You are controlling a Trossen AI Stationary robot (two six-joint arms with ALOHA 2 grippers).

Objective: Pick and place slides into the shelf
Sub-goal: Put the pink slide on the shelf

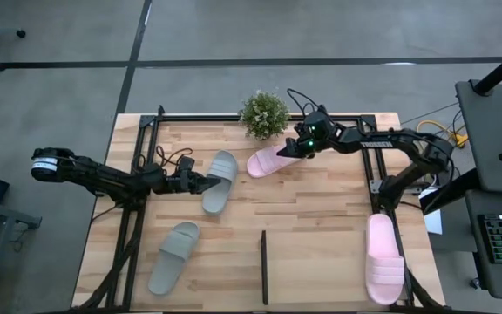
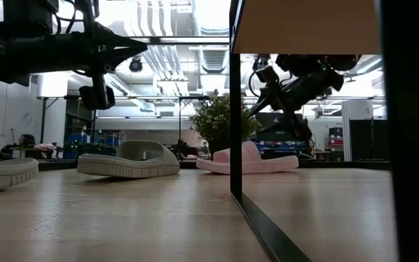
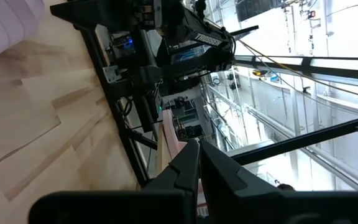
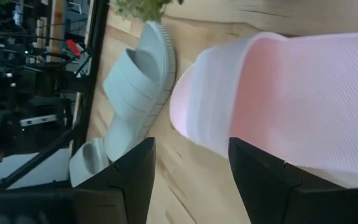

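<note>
Right gripper (image 1: 296,148) hangs at the table's far side, fingers partly open astride a pink slide (image 1: 271,160) without clasping it. Left gripper (image 1: 212,184), clenched on nothing, hangs well above a grey-green slide (image 1: 220,180). Four soft ribbed slides in all: two grey-green left, two pink right. One flat pale wooden shelf (image 1: 321,240) stands near, middle-right. One small leafy plant (image 1: 264,113) stands far.

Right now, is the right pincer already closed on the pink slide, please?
No, the right pincer stands open just above the pink slide, not gripping it.
</note>
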